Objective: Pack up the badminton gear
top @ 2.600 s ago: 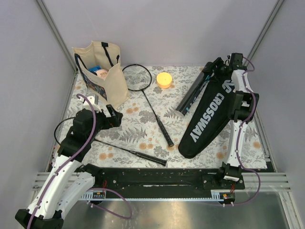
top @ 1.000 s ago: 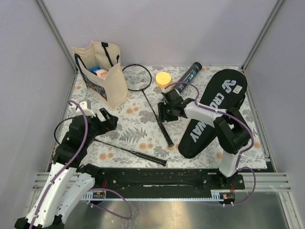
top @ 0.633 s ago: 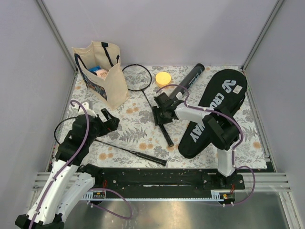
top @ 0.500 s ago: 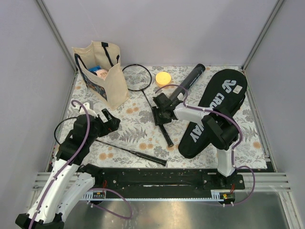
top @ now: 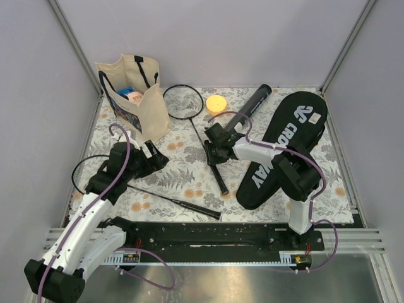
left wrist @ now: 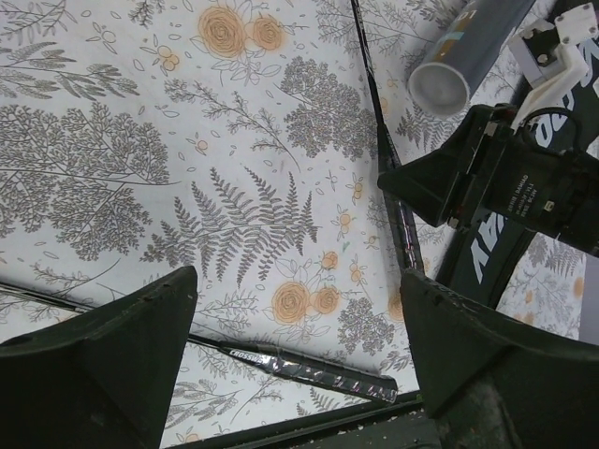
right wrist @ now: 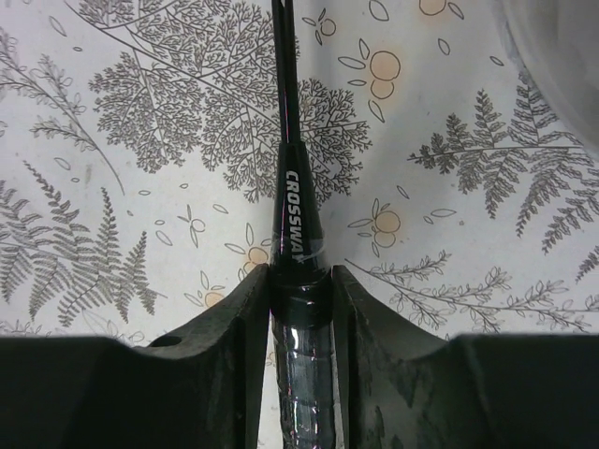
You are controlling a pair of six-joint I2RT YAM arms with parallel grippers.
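Observation:
My right gripper (top: 213,151) is shut on the handle top of one black racket (top: 197,128), which lies on the mat; the wrist view shows its "CROSSWAY" handle (right wrist: 298,220) between the closed fingers (right wrist: 234,337). Its head (top: 183,101) lies by the tote. My left gripper (top: 154,156) is open and empty, above the mat. The second racket (top: 165,197) lies below it, handle (left wrist: 323,373) near the front edge. The lettered tube (top: 252,105) lies at the back. The black CROSSWAY cover (top: 284,145) lies right. No shuttlecocks show.
A beige tote bag (top: 136,95) with dark handles stands at the back left, with items inside. A round orange-yellow lid (top: 216,103) lies beside the racket head. A black rail (top: 208,233) runs along the mat's front edge. Grey walls close in three sides.
My right arm has swung from the cover at the back right to mid-mat and closed on the racket handle. The tube and cover now lie apart. My left gripper has shifted slightly right.

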